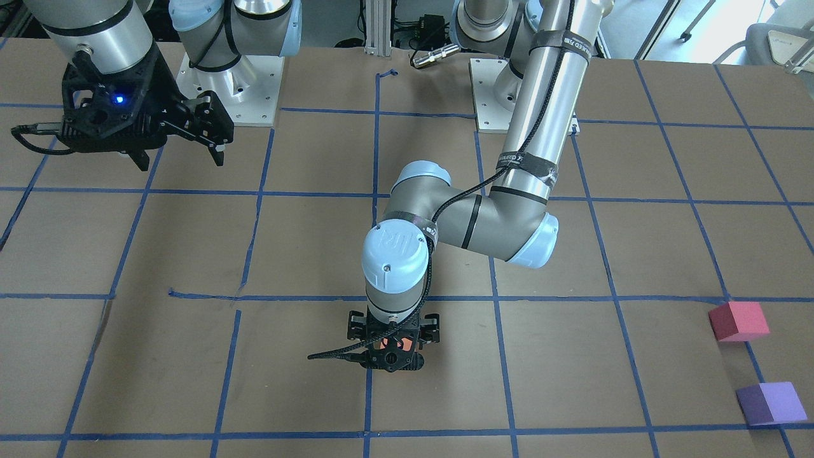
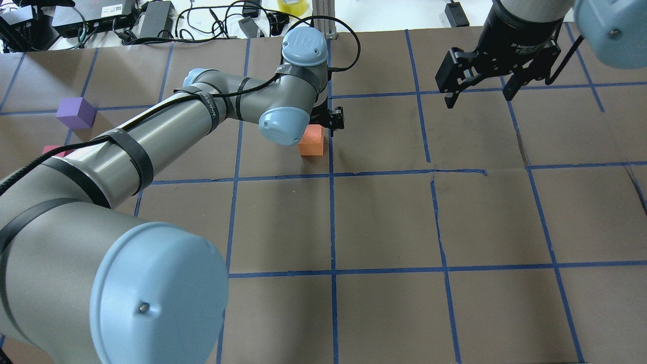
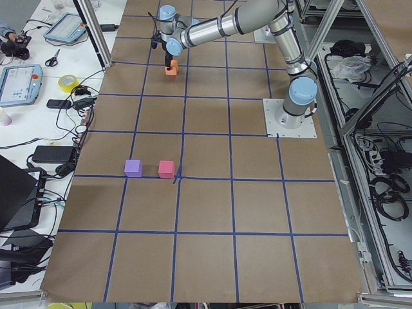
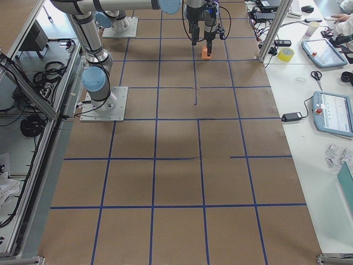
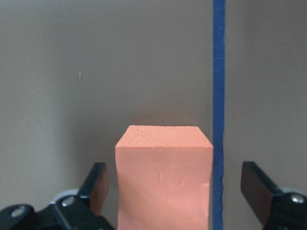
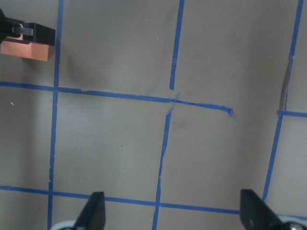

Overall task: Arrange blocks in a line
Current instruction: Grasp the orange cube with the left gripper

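Left gripper (image 5: 175, 186) was seen spread, jaws straddling the orange block (image 2: 311, 140) with no clamp; gaps were visible on both sides. The block was set on the table (image 2: 384, 222), just beside a blue tape line (image 5: 218, 96). Right gripper (image 2: 477, 98) was held spread above the table, well apart. Pinkish red block (image 1: 738, 321) and purple block (image 1: 771, 403) were seen near each other toward the robot's left end.

one block (image 2: 311, 141) inside left pincer (image 5: 177, 191) | two blocks (image 3: 133, 168) (image 3: 166, 169) side by side, far left
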Tool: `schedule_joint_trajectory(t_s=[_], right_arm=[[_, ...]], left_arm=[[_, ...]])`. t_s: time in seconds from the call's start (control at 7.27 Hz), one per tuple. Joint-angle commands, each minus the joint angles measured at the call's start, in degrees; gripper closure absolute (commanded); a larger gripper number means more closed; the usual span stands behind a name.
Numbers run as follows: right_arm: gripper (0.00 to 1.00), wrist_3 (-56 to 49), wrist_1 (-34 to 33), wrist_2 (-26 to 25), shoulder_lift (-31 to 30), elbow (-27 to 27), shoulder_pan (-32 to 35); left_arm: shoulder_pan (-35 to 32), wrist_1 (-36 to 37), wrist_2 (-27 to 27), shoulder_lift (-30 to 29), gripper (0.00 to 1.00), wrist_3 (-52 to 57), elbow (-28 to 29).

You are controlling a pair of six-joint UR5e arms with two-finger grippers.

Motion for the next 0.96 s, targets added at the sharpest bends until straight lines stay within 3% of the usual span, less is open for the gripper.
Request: schedule_joint_trajectory(t_s=[0.0,0.14,0.28,0.55,0.83], right_arm=[[0.0,3.49,1.82,-0.07,-0.23,-0.13,0.0],[0.0,3.06,1.91,0.2,-1.88,-0.13,0.0],[0.0,3.4,2.18,-0.41,-2.24,-0.05,0.0],[0.0,3.58,2.18,0.02,-2.51,-0.04,0.09],[0.0,3.5,3.41,0.02,-2.25,0.04,0.09]], left_arm=[[-0.01,1.23,1.02,-0.61,0.37,0.31,0.16],[-0.01,1.15,1.21,-0.43,0.68,0.31,0.07],[-0.01,1.15,1.3,0.0,0.8,0.49,-0.1],[0.95,1.24,2.6,1.14,0.82,0.93,0.33],[8.47,1.24,4.11,2.37,0.85,2.85,0.33]])
